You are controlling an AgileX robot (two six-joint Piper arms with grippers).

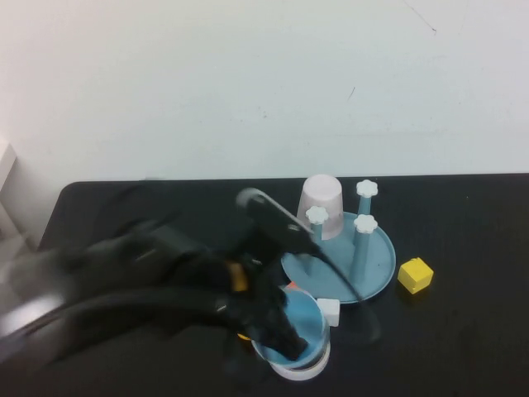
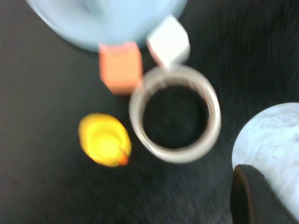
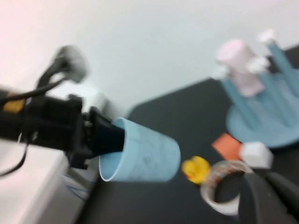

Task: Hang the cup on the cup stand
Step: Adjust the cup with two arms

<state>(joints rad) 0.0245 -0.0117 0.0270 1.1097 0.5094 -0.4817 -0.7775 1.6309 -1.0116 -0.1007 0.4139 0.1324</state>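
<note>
The light blue cup [image 1: 296,324] hangs tilted above the tape roll, and my left gripper [image 1: 285,331] is shut on its rim. The right wrist view shows the cup [image 3: 145,156] lying sideways in the air, with the left gripper [image 3: 112,140] at its mouth. One dark finger [image 2: 245,198] lies against the cup [image 2: 273,140] in the left wrist view. The teal cup stand [image 1: 376,265] with white-knobbed pegs is just beyond it, to the right. My right gripper [image 3: 273,193] hangs shut and holds nothing, high over the table.
A pale pink cup [image 1: 321,207] sits upside down on one peg. On the table below the cup lie a tape roll [image 2: 175,119], a yellow duck [image 2: 105,140], an orange block [image 2: 120,67] and a white cube [image 1: 329,311]. A yellow cube [image 1: 415,275] lies right of the stand.
</note>
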